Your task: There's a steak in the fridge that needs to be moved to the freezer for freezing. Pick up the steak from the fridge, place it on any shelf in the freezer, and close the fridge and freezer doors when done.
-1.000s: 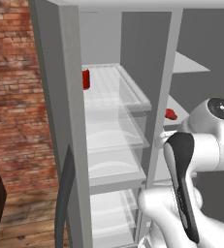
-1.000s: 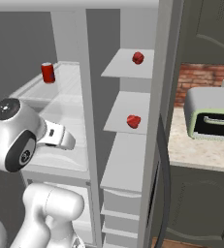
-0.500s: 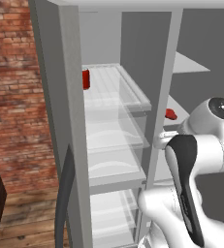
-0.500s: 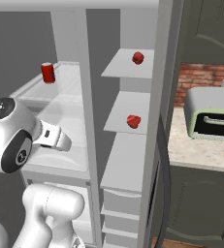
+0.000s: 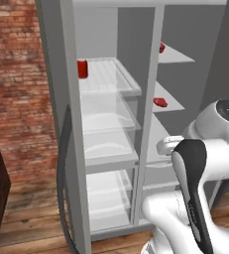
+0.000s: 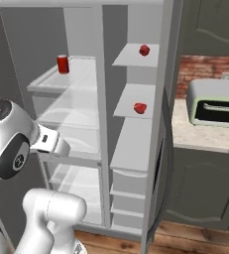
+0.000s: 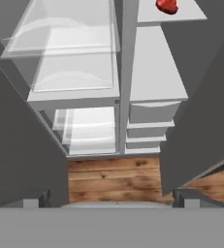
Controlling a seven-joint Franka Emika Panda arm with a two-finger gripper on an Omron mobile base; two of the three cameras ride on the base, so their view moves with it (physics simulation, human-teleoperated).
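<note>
Both doors seen open. Red can (image 5: 82, 68) upper left on fridge (image 5: 106, 149) glass shelf; steak (image 5: 160, 102) centre-right on freezer shelf (image 5: 171, 105), second red lump (image 5: 162, 47) on shelf above. Gripper (image 7: 111, 201) spread wide, nothing held.

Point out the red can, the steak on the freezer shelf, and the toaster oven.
red can (image 6: 62, 64): right base view, middle of its side.
steak (image 6: 140, 107): right base view, its top.
toaster oven (image 6: 215, 101): right base view, front face.
</note>
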